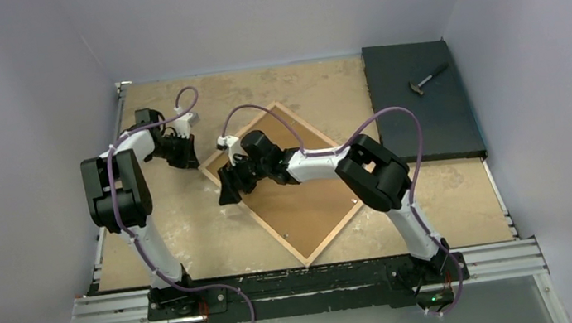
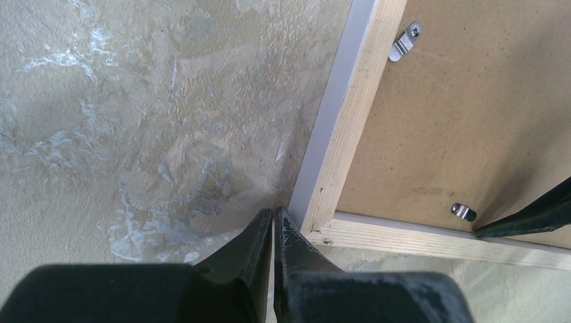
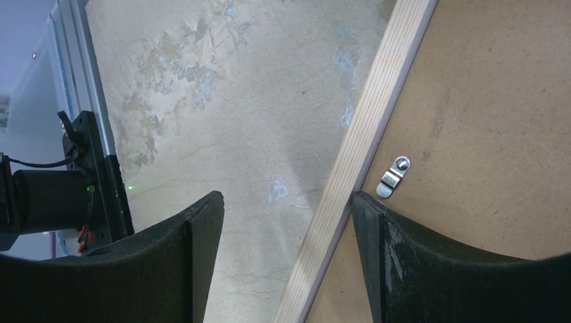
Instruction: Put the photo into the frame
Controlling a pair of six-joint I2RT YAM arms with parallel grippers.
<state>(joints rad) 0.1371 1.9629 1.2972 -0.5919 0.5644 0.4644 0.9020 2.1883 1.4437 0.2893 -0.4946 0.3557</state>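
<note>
The frame lies back up on the table, turned like a diamond, its light wood edges around a plain brown backing board. The photo is not visible in any view. My left gripper is shut and empty, its tips at the table right beside the frame's left corner. My right gripper is open and straddles the frame's wooden edge: one finger over the bare table, the other finger over the backing board. Midway between its fingertips is.
Small metal clips sit on the backing board by the frame's inner edge. A black slab with a small hammer on it lies at the back right. The left arm's base stands at the table's rail.
</note>
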